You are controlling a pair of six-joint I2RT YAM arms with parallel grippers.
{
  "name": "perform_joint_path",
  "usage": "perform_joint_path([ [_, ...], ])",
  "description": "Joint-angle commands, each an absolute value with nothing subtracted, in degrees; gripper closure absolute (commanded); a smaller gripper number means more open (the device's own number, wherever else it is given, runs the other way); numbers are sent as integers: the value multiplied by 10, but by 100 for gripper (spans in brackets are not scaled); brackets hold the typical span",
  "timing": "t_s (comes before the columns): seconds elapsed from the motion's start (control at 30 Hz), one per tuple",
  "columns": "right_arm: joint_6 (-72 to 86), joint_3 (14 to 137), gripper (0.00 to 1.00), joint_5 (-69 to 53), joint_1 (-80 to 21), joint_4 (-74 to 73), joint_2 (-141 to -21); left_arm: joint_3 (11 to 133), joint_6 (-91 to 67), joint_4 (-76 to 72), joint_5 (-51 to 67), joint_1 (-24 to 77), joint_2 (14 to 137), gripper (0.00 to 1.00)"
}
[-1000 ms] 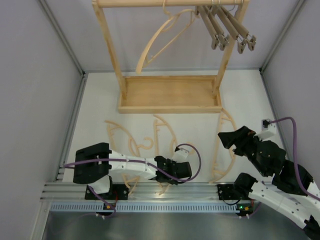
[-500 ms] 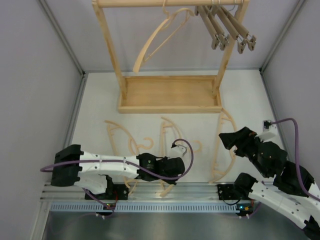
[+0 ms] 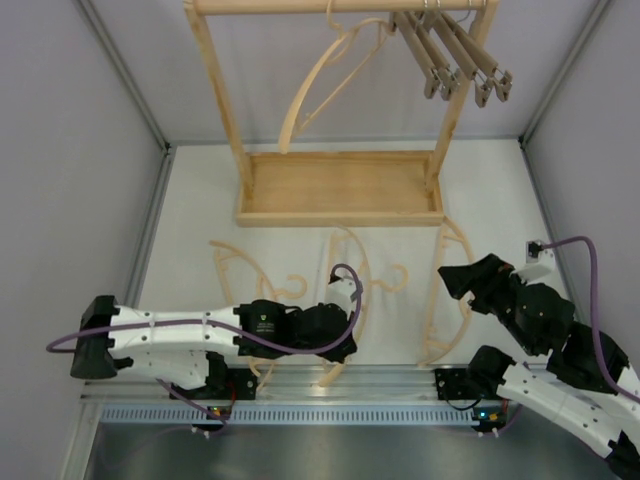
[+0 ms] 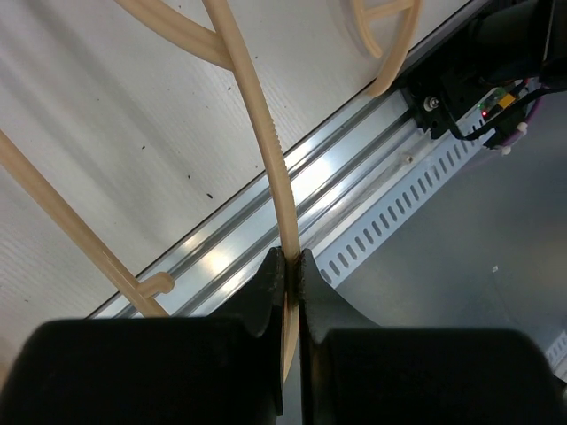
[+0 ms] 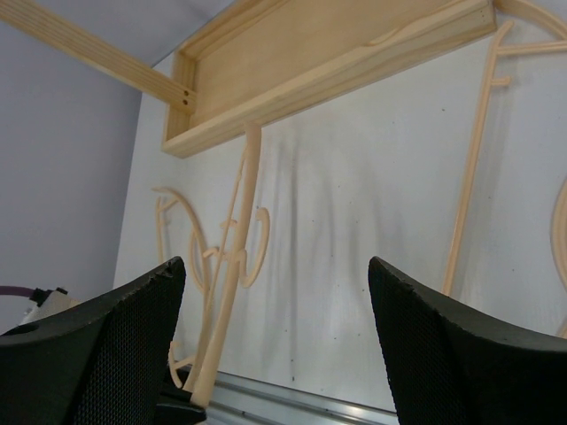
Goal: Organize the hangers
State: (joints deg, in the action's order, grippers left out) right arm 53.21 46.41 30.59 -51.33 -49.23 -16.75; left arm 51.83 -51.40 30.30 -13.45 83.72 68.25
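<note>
My left gripper (image 3: 335, 338) is shut on the lower end of a pale curved hanger (image 3: 348, 270) near the table's front rail. The left wrist view shows the hanger's thin arm (image 4: 257, 133) pinched between the jaws (image 4: 289, 266). The held hanger also shows in the right wrist view (image 5: 232, 266), tilted up. Two more pale hangers lie on the table, one at the left (image 3: 232, 268) and one at the right (image 3: 448, 290). My right gripper (image 3: 455, 278) is open and empty above the right hanger (image 5: 474, 159). One pale hanger (image 3: 320, 85) and several brown clamp bars (image 3: 455, 60) hang on the rack rail.
The wooden rack frame with its tray base (image 3: 340, 212) stands at the back of the table; the tray also shows in the right wrist view (image 5: 337, 62). An aluminium rail (image 3: 400, 380) runs along the front edge. Grey walls close in both sides.
My left arm has swung its elbow out to the left and the gripper has risen. The held hanger has turned and moved up the table. The hanging pale hanger swings on the rail.
</note>
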Motion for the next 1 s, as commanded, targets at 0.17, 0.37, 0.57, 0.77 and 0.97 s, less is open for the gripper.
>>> perform_joint_path([
  [0.17,534,479,20,322,-519,-504,-163,562,-478,295,-167,816,625,100],
  [0.37,534,483,19,322,-519,-504,-166,555,-463,294,-151,759,570,100],
  [0.57,535,476,19,316,-519,-492,-176,565,-429,294,-123,679,516,100],
  [0.77,532,476,19,306,-519,-475,-192,574,-399,283,-9,547,496,100],
  [0.97,528,482,20,297,-519,-463,-203,565,-395,246,100,394,512,100],
])
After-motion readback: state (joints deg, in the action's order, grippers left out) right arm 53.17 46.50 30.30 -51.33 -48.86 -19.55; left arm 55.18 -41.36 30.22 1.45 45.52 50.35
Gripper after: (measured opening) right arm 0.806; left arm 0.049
